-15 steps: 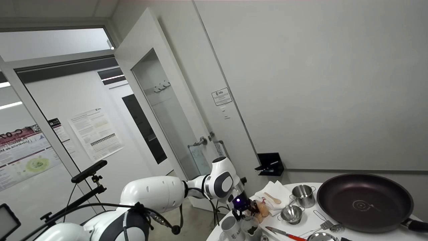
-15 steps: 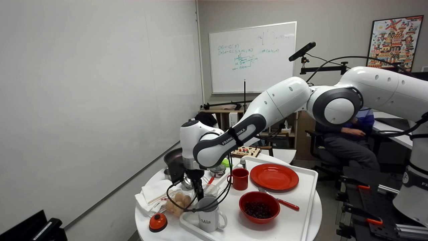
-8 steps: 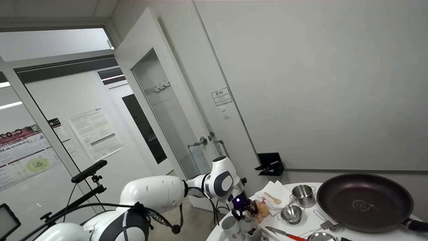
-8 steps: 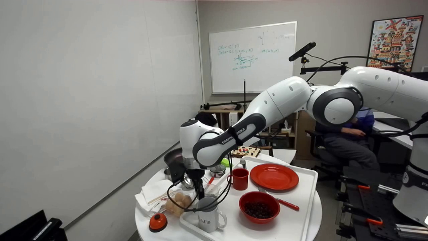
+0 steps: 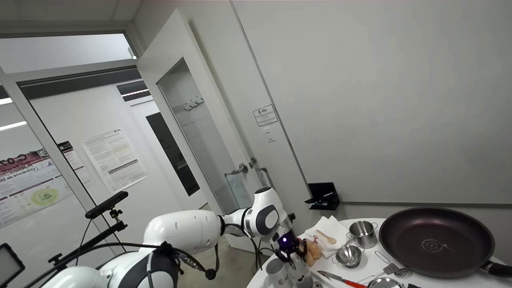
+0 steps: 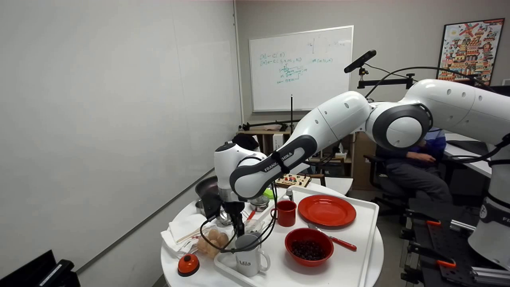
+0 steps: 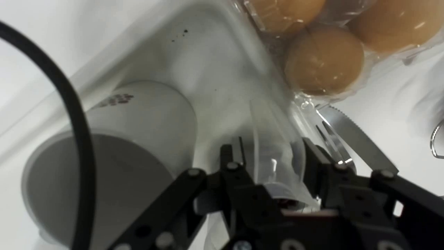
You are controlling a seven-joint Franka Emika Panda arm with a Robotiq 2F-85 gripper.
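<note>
White tray [image 6: 344, 263]: one seen.
Red plate [image 6: 326, 211]: one, set on tray.
Red bowl [image 6: 310, 262]: one, set on tray.
Gripper [image 7: 272, 149]: parted partway, part of clear cup [image 7: 277, 159] between fingers; gap visible at one, no firm hold shown.
Mug [image 7: 156, 118]: one, just beside clear cup.
Clear cup: one, located inside tray near its wall; probably light, thin, slippery, easily flexed; best pinched gently between fingers there.
Eggs [image 7: 324, 60]: at least three seen, outside tray.

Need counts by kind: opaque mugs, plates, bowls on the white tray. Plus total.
Mugs: 2 (mug marked Mila, red mug)
Plates: 1 (red plate)
Bowls: 1 (red bowl)
Total: 4
</note>
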